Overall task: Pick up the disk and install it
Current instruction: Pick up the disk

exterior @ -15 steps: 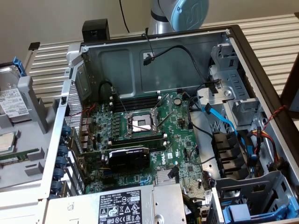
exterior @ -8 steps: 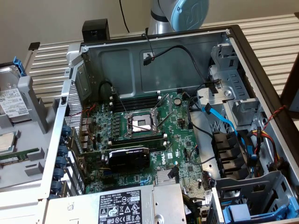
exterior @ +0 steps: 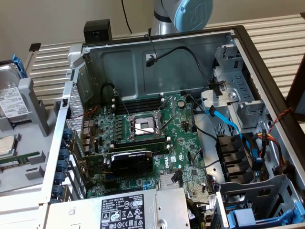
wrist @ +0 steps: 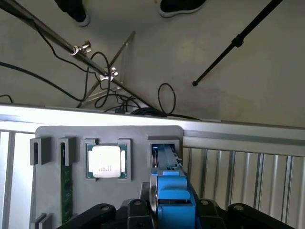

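Note:
The disk (exterior: 8,100) stands upright in a slot of the grey holder (exterior: 35,112) at the exterior view's left, its white label showing and its blue carrier (exterior: 18,67) at the back edge. In the wrist view I look down on the disk (wrist: 172,188) edge-on, with the blue carrier rising out of the holder's (wrist: 138,138) slot. My gripper (wrist: 171,217) sits right over that blue edge, its black body on both sides of it. Whether it clamps the carrier cannot be made out.
The open computer case (exterior: 248,52) takes up the middle and right, with the motherboard (exterior: 143,129), cables, drive cages (exterior: 238,105) and the power-supply box (exterior: 124,210). A processor chip (wrist: 106,161) and a memory stick (wrist: 66,186) lie in the holder. Cables, stands and a person's shoes (wrist: 71,9) are on the floor.

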